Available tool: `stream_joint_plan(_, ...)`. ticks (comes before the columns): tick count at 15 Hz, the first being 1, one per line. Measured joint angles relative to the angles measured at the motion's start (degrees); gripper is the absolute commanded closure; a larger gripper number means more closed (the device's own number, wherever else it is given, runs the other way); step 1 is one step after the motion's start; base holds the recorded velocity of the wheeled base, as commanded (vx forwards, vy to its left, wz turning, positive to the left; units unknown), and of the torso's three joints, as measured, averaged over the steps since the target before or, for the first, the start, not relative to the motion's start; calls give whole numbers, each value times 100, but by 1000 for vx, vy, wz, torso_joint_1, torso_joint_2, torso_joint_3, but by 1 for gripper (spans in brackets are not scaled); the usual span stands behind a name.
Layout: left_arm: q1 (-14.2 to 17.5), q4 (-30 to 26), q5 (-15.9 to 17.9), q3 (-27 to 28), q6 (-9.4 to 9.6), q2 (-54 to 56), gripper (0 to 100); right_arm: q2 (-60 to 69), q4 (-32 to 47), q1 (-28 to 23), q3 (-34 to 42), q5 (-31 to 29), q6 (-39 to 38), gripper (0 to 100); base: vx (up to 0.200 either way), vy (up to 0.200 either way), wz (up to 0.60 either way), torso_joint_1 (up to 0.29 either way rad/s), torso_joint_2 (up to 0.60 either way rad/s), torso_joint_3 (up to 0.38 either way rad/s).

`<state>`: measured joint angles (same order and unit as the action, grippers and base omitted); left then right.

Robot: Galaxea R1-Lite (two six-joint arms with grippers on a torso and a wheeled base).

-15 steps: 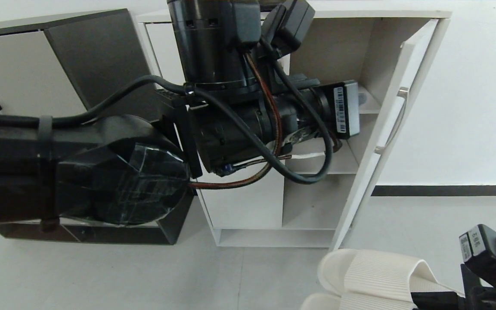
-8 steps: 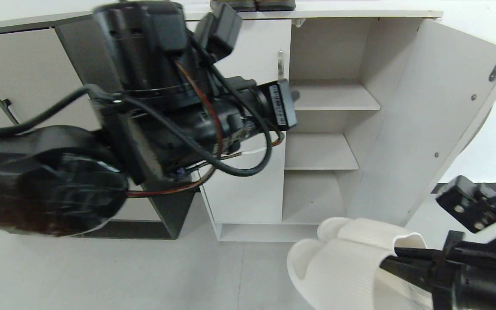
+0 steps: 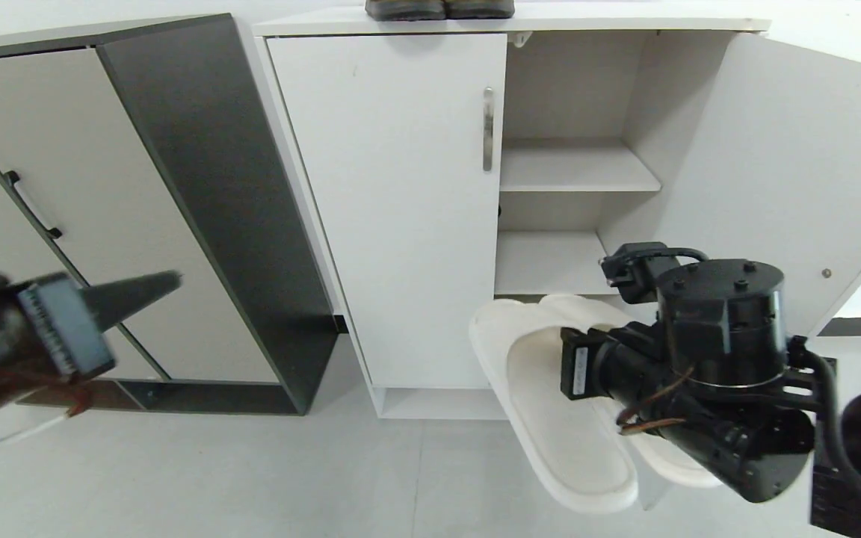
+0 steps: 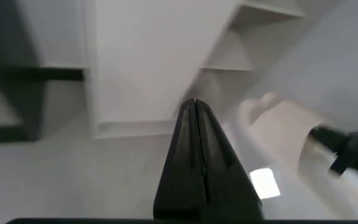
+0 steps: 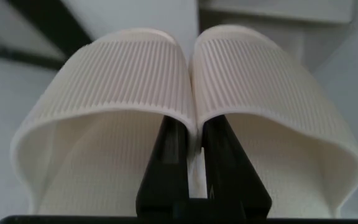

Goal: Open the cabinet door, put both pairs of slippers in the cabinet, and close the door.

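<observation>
**Slippers held up at the open cabinet**

The white pair of slippers is seen gripped side by side. The right gripper is pinched on the two inner strap edges where they meet, one finger tucked under each ribbed strap. The pair is carried off the floor, soles turned toward the head camera and toes pointed at the cabinet. It is held in front of the opened right half, just below the middle shelf. Whether the toes have crossed the cabinet's front edge cannot be told.

Over on the left, the left gripper is held in the air with its fingers pressed flat together, nothing between them, well apart from the slippers.

Farther back, the white cabinet is shown with its left door shut and its right door swung wide. An upper shelf is exposed above the middle one. A grey cabinet is set against its left side. A dark pair of shoes is parked on the cabinet's top edge.
</observation>
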<state>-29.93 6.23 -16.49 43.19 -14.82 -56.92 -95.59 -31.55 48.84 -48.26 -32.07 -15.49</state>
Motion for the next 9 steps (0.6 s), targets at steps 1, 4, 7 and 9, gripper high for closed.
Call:
stream_joint_plan(1, 322, -88, -96, -513, 79, 544, 100, -240, -290, -74, -90, -227, 69, 100, 0, 0, 0, 0, 0, 0)
stream_joint_plan(4, 1229, -191, -619, -2068, 605, 2220, 100, -577, -318, -135, -57, -271, 132, 100, 0, 0, 0, 0, 0, 0)
stream_joint_plan(7, 2007, -278, -958, -3440, 1300, 3934, 100, -695, -312, -151, 0, -274, 133, 100, 0, 0, 0, 0, 0, 0)
stream_joint_plan(9, 2514, -317, -149, -4088, 1434, 4692, 100, -734, -312, -143, 50, -261, 133, 100, 0, 0, 0, 0, 0, 0)
